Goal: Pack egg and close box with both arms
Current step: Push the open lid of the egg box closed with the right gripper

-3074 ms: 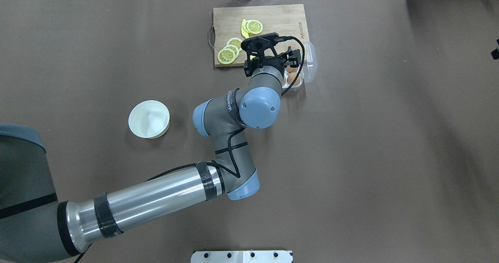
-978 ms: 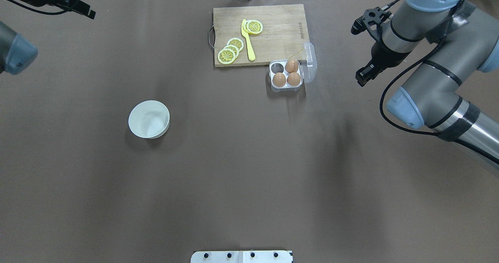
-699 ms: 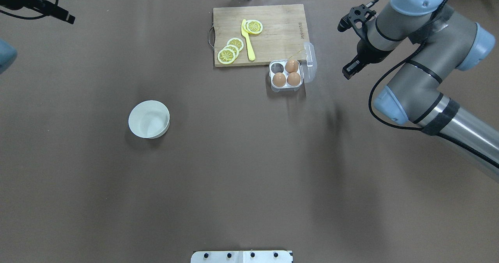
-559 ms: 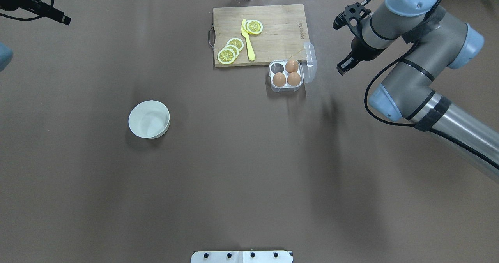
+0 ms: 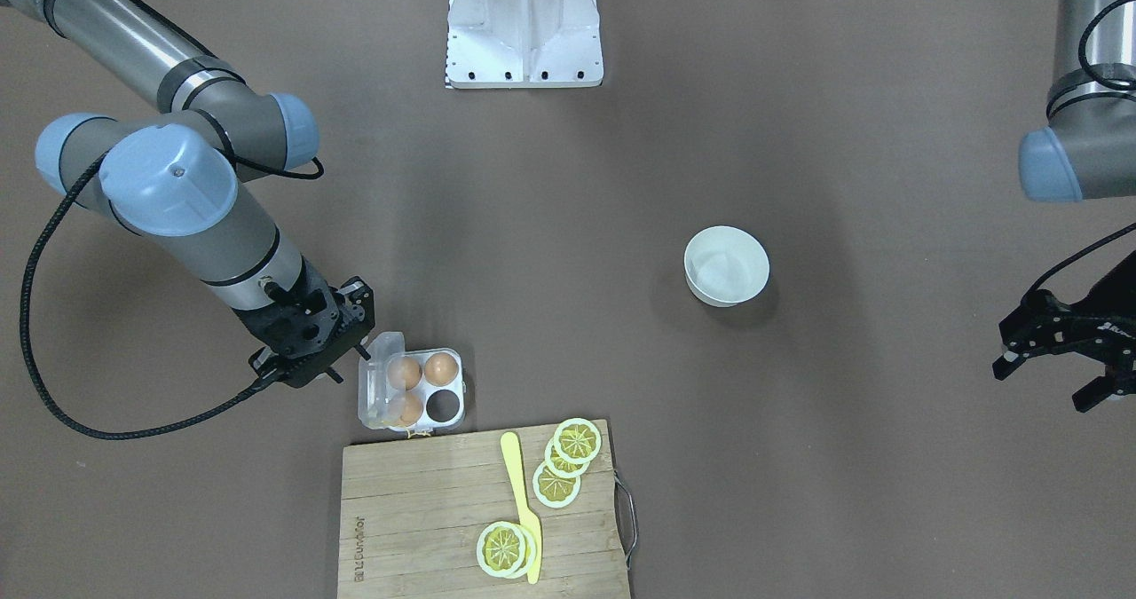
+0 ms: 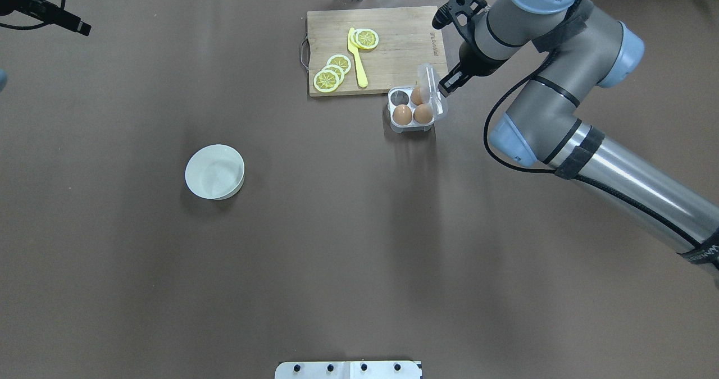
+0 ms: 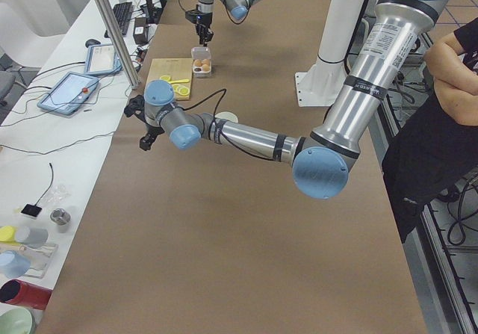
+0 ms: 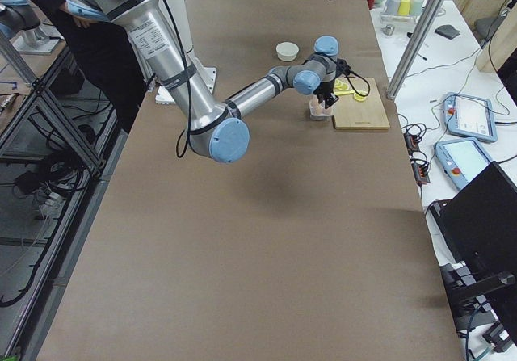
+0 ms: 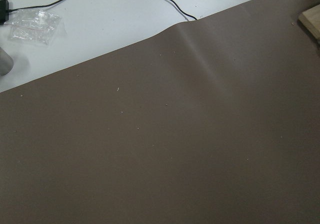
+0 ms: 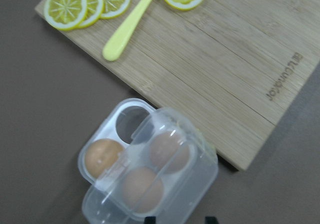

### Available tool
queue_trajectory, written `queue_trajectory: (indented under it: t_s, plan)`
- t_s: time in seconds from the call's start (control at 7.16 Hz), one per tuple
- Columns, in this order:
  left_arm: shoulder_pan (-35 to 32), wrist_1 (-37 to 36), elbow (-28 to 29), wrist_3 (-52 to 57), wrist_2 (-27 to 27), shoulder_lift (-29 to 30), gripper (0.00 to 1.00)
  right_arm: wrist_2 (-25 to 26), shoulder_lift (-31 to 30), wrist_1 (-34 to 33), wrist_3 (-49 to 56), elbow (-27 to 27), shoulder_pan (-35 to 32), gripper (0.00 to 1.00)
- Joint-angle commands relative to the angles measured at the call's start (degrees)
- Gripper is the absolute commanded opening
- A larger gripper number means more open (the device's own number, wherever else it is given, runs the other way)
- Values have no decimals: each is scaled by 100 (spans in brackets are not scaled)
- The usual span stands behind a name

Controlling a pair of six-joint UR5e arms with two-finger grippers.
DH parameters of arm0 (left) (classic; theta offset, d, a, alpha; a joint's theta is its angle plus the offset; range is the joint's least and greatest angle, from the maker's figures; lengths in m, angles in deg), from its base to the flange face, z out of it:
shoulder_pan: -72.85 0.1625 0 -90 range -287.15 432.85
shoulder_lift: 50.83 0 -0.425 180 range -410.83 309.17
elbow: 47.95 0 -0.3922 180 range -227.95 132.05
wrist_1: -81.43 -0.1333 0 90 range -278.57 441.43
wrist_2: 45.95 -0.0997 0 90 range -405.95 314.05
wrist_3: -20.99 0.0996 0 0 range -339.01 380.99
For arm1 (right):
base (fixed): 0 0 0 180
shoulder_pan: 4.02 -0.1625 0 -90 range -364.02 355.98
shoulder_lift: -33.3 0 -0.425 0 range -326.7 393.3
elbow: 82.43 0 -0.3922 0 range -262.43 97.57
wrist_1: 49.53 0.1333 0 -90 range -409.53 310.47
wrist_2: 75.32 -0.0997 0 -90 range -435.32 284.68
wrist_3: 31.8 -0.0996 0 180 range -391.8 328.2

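Right gripper (image 6: 447,85), jaws apart, tips the box (image 6: 405,128) lid (image 6: 429,83) over.
Closing step, seemingly; next it needs pressing flat over the eggs (image 6: 401,114).

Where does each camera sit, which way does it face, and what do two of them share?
Front-facing: across the table, facing the robot, steeply down; right arm by the box.
Overhead: behind the robot, forward and down; right gripper at the box's lid.
Exterior left: table's left end, along it; left arm near.
Exterior right: opposite end; right arm near.
Left wrist: bare table cover; no robot part shows.
Right wrist: down on the box; fingertips at bottom.
Front-facing and overhead share the bowl.
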Motion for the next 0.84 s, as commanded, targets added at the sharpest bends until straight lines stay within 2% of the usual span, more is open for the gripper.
queue_trajectory:
  t_s: [0.0, 0.14, 0.28, 0.42, 0.56, 0.7]
  plan:
    - [-114, -45, -12, 379, -4, -110, 90, 72, 57, 395, -391, -86, 242, 51]
    - [-185, -54, -12, 382, 5, -111, 90, 38, 65, 353, -462, -78, 199, 100]
    - [-290, -72, -3, 382, 161, -145, 90, -41, -22, 318, -532, -69, -19, 100]
    - [-587, -316, 5, 408, 563, -146, 90, -503, -370, 309, -533, -8, -456, 100]
    - [-929, -779, 14, 783, 924, -154, 90, -1186, -774, 309, -524, -16, -1192, 100]
    - [-1159, -1437, 23, 1526, 945, -259, 90, -1289, -1100, 300, -507, -34, -1712, 100]
